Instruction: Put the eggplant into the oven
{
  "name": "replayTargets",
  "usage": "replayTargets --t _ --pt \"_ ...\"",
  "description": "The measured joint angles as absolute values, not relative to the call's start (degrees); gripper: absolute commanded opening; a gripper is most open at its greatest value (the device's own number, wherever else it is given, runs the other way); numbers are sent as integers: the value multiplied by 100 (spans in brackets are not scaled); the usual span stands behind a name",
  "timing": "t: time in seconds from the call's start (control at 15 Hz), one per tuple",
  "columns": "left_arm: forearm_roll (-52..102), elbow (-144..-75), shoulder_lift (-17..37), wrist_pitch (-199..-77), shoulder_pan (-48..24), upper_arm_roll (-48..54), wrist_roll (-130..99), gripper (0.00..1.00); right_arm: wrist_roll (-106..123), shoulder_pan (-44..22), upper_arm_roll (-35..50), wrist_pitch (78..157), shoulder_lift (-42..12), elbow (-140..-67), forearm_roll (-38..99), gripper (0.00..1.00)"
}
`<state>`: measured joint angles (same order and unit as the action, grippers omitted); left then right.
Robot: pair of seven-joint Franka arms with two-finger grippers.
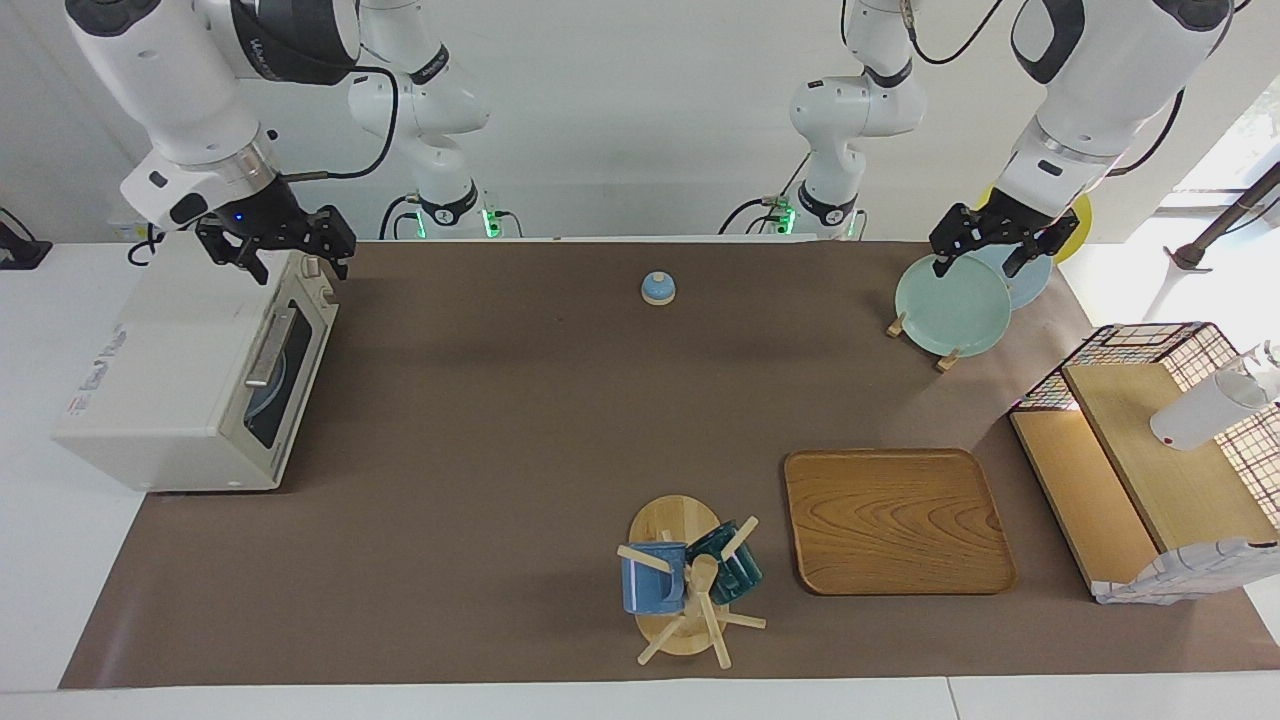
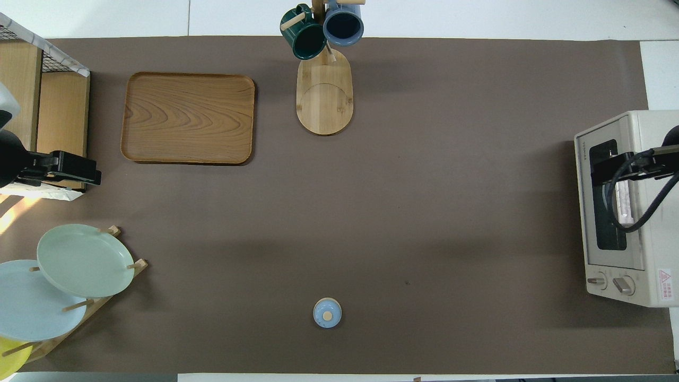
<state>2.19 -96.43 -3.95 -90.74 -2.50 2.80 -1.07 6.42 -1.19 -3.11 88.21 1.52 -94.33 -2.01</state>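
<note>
Currently your oven (image 1: 190, 380) door is shut, with no eggplant visible anywhere. Right gripper (image 1: 283, 243) hangs released over the oven's near end; left gripper (image 1: 990, 237) waits released near the plates (image 1: 952, 304). I judge the task finished or the eggplant inside; verify.

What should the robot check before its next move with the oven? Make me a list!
1. Eggplant found: not ok, none shows in either view.
2. Oven door open: not ok, it is shut.
3. Door handle free to grab: ok, nothing touches it.
4. Right gripper ready: ok, fingers open and empty, over the oven's top.
5. Left gripper out of the way: ok, open and empty, waiting near the plates.
</note>
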Motion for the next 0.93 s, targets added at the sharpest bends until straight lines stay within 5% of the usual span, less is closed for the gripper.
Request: replayTargets --t 0.93 --pt "219 -9643 -395 -9074 -250 280 -107 100 140 -109 -431 9215 161 -9424 -201 100"
